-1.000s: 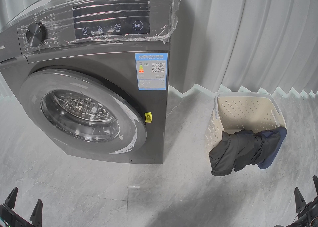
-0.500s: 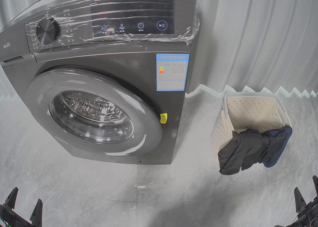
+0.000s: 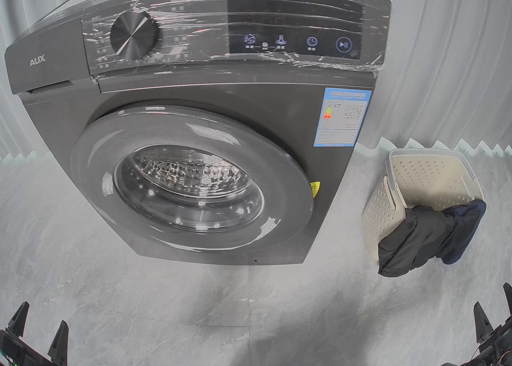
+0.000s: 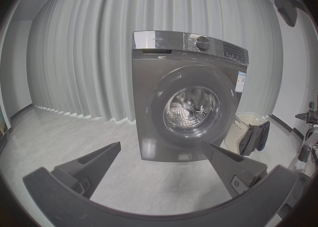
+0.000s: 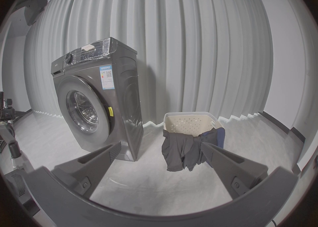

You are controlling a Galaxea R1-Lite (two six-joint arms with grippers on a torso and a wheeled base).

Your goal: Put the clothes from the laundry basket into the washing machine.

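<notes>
**PRE-LOAD CHECK: DOOR SHUT, GARMENTS HANGING OVER RIM**

**Status.** The left gripper [image 4: 159, 146] and right gripper [image 5: 160, 145] both sit high above the floor, well apart from the work. Fingers are spread on both, w/ nothing between them. The clothes are at the basket, not in the drum.

**Hazards.**
- The round glass door [image 3: 192, 185] of the dark grey metal front-load washing machine [image 3: 224, 100] looks shut. If you bring a garment over first, there is no way in. Open it before you pick.
- The dark grey fabric garment [image 3: 416, 236] and the navy fabric garment [image 3: 466, 223] drape over the front rim of the cream perforated plastic laundry basket [image 3: 381, 207] and hang outside it, touching each other. A pinch on one will prob. drag the other along.
- The basket looks light and thin-walled. A sideways pull on the cloth could tip or slide it, so lift up, not across.
- Long hanging ends may trail on the floor or snag the door edge.

**Materials.**
- Machine: smooth satin panels, glossy door ring, dimpled steel drum behind the glass, crinkled clear film over the control panel [image 3: 234, 25].
- Basket: rigid, approx. rectangular, w/ holes punched through its walls.
- Garments: limp, matte, loosely draped.
- Floor: the pale grey marble-look tile [image 3: 160, 308] is smooth and gives low grip.
</notes>
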